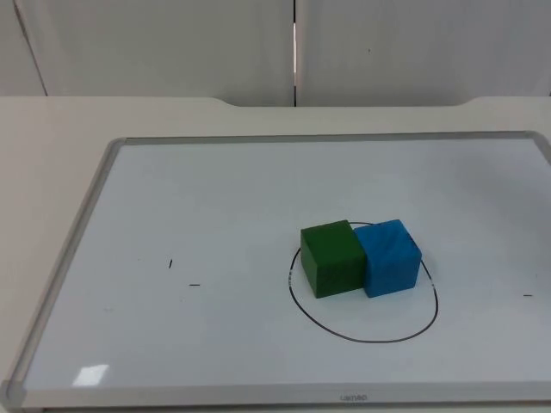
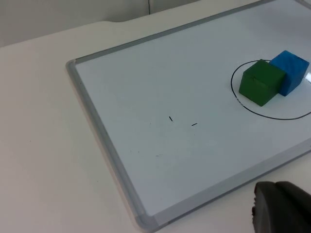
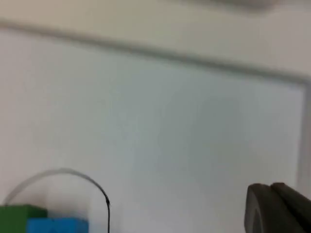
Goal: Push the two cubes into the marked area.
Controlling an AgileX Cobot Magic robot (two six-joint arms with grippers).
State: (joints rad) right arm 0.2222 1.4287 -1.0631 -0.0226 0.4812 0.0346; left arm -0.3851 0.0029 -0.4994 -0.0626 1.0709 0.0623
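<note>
I work at what looks like a lab or test bench, not a home. In front of me lies a white table top [image 1: 52, 155], bare and plain, ending at twelve o'clock against a grey partition wall [image 1: 172, 43] made of flat panels with a vertical seam between them. On the table sits a whiteboard [image 1: 215, 215] with a grey metal frame, used flat as a work surface. A black ring [image 1: 362, 337] is drawn on it by hand, and small pen ticks [image 1: 170, 264] mark spots at nine o'clock, like set-up marks for a trial.
</note>
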